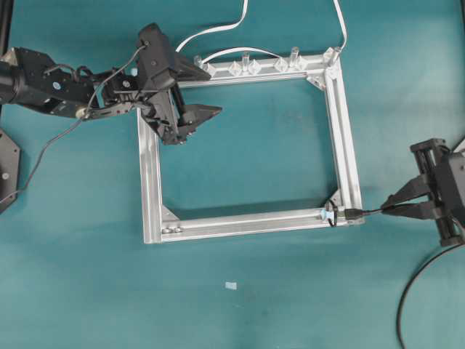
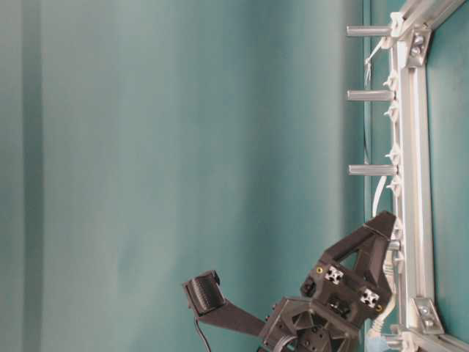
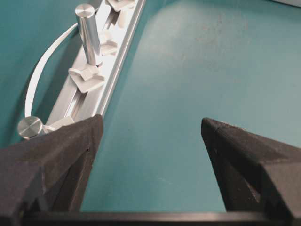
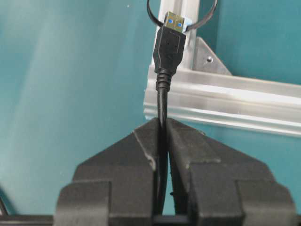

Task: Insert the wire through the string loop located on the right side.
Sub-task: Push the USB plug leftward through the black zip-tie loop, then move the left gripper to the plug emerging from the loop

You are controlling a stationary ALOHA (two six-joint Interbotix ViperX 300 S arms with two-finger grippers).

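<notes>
My right gripper (image 1: 391, 209) (image 4: 162, 123) is shut on the wire (image 1: 368, 212) (image 4: 162, 101), just off the silver frame's (image 1: 341, 131) near right corner. The wire's black plug (image 1: 352, 213) (image 4: 170, 44) points at the string loop (image 1: 330, 216) (image 4: 206, 18), which is fixed by a pale clip to that corner. In the right wrist view the plug's gold tip reaches the loop's opening; I cannot tell whether it is through. My left gripper (image 1: 190, 122) (image 3: 150, 121) hovers open and holds nothing, over the frame's far left corner.
Metal pegs (image 1: 294, 55) (image 3: 89, 33) stand along the frame's far bar (image 3: 117, 47), with white flat cables (image 1: 218, 33) (image 3: 42, 66) behind it. A thick black cable (image 1: 418, 291) trails from the right arm. A small pale scrap (image 1: 231, 285) lies on the teal table in front.
</notes>
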